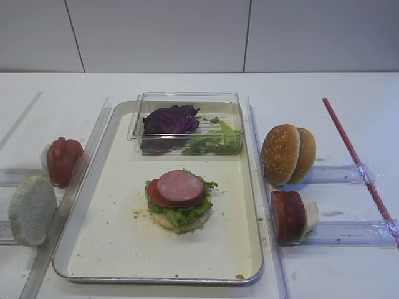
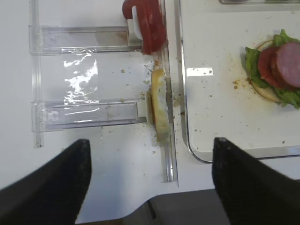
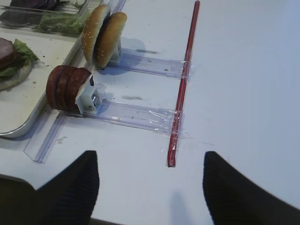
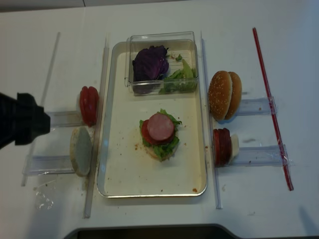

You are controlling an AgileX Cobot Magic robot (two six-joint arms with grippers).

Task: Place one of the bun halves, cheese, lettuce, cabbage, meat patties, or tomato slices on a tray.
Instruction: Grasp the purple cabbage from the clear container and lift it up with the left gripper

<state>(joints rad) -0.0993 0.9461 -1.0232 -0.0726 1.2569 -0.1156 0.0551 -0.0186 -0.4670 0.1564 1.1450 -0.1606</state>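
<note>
Two sesame bun halves (image 1: 288, 154) beside tray (image 1: 249, 187)

Pink meat patty (image 1: 180, 185) atop tomato, lettuce and bun, mid silver tray (image 1: 118, 249).

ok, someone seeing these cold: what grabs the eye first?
The half-built burger in the middle of the tray: pink meat patty on a tomato slice, lettuce and a bun half. Behind it, a clear box of purple cabbage and greens. Sesame bun halves stand on edge right of the tray, and a red strip lies further right.
</note>
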